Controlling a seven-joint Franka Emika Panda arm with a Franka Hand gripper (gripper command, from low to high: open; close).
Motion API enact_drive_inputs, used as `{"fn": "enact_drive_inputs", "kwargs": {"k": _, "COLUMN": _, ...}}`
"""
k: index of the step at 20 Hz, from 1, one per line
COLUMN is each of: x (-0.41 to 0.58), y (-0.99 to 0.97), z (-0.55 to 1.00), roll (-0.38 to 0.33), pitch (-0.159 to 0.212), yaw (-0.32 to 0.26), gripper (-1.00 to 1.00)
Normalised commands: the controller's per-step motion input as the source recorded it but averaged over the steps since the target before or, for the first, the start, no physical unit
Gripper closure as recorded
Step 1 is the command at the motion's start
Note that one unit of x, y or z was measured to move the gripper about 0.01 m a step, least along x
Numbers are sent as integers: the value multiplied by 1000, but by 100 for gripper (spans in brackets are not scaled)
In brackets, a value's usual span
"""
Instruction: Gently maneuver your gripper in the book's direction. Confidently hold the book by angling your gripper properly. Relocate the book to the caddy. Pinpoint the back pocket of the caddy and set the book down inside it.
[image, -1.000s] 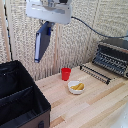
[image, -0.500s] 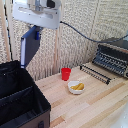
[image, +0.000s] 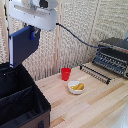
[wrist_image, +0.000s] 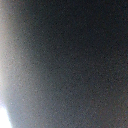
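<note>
One tool (image: 33, 33) clamps the book (image: 22, 46), hanging upright in the air above the caddy (image: 20, 102) at the desk's (image: 95, 105) corner. Best lower it straight into the back pocket (image: 12, 82), staying vertical, clear of the partition. Since the earlier frame, the book has shifted over the caddy.

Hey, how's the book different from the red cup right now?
The book is dark navy, flat and rectangular; the red cup is small, round and red. The book hangs in the air from the gripper, above the caddy; the cup stands on the wooden table. Both are roughly upright.
</note>
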Motion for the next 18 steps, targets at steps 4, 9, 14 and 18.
{"fn": "enact_drive_inputs", "kwargs": {"k": 4, "x": 67, "y": 546, "z": 348, "roll": 31, "pitch": 1, "yaw": -174, "gripper": 100}}
{"fn": "enact_drive_inputs", "kwargs": {"k": 9, "x": 154, "y": 639, "z": 347, "roll": 23, "pitch": 12, "yaw": -139, "gripper": 100}}
{"fn": "enact_drive_inputs", "kwargs": {"k": 14, "x": 152, "y": 662, "z": 336, "roll": 16, "pitch": 10, "yaw": -134, "gripper": 100}}
{"fn": "enact_drive_inputs", "kwargs": {"k": 18, "x": 64, "y": 646, "z": 261, "roll": 7, "pitch": 4, "yaw": -151, "gripper": 100}}
